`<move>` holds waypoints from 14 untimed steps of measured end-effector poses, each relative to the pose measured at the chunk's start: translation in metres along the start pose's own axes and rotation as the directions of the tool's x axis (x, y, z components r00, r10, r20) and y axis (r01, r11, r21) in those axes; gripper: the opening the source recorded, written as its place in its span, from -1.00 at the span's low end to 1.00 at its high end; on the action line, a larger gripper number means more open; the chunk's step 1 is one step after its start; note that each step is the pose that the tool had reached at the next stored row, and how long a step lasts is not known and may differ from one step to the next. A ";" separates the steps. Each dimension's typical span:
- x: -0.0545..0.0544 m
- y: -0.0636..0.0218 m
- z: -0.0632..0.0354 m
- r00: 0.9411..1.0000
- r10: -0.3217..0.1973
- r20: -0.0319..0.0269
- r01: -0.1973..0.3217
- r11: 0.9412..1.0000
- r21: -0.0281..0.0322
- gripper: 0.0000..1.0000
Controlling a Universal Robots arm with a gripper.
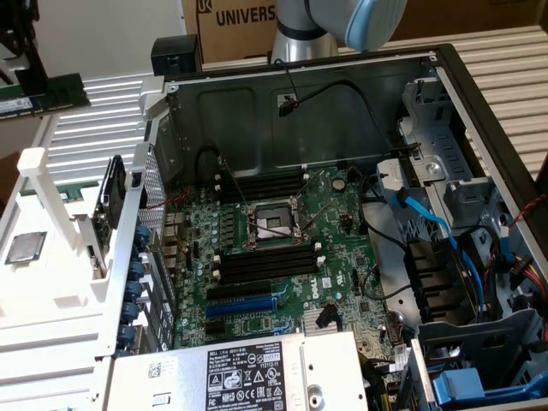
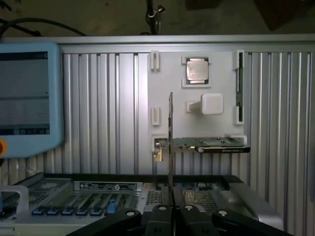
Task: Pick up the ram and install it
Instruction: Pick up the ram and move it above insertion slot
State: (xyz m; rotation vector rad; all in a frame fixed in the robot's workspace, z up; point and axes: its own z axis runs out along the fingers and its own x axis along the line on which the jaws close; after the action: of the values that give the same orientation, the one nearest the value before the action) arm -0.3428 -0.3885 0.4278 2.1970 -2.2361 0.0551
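Observation:
My gripper (image 1: pixel 32 86) hangs at the far upper corner on the exterior view's left, above the white parts tray (image 1: pixel 60 300) and outside the open computer case (image 1: pixel 445 77). It is shut on the ram (image 1: pixel 62 92), a long flat dark green stick with a pale label. In the wrist view the ram (image 2: pixel 171 142) stands edge-on as a thin line rising from between the closed fingers of the gripper (image 2: pixel 172 214). On the motherboard, black memory slots (image 1: pixel 265 184) and a second bank (image 1: pixel 267 261) lie on either side of the CPU socket (image 1: pixel 270 224).
The tray holds a loose CPU (image 1: pixel 26 247), also visible as the CPU (image 2: pixel 197 70), and a graphics card (image 2: pixel 211 144). A blue expansion slot (image 1: pixel 244 304), a power supply (image 1: pixel 248 372) and cables (image 1: pixel 428 223) crowd the case. A teach pendant (image 2: pixel 24 98) sits beside the tray.

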 end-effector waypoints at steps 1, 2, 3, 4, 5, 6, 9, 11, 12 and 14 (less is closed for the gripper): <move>0.000 -0.0029 -0.0006 1.000 0.000 -0.001 0.000 1.000 0.000 -0.76; -0.001 -0.0058 -0.0011 1.000 0.000 -0.002 0.000 1.000 0.000 -0.76; -0.001 -0.0089 -0.0014 1.000 0.000 -0.003 0.000 1.000 0.000 -0.76; -0.001 -0.0121 -0.0017 1.000 0.000 -0.004 0.000 1.000 0.000 -0.76; -0.001 -0.0153 -0.0018 1.000 0.000 -0.005 0.000 1.000 0.000 -0.76; -0.002 -0.0187 -0.0018 1.000 0.000 -0.006 0.000 1.000 0.000 -0.76; -0.003 -0.0298 -0.0017 1.000 0.000 -0.007 0.000 1.000 0.000 -0.76; -0.004 -0.0373 -0.0016 1.000 0.000 -0.009 0.000 1.000 0.000 -0.76; -0.005 -0.0444 -0.0015 1.000 0.000 -0.010 0.000 1.000 0.000 -0.76; -0.006 -0.0520 -0.0013 1.000 0.000 -0.012 0.000 1.000 0.000 -0.76</move>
State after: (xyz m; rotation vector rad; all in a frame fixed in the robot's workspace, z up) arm -0.2908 -0.3832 0.4300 2.1909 -2.2296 0.0688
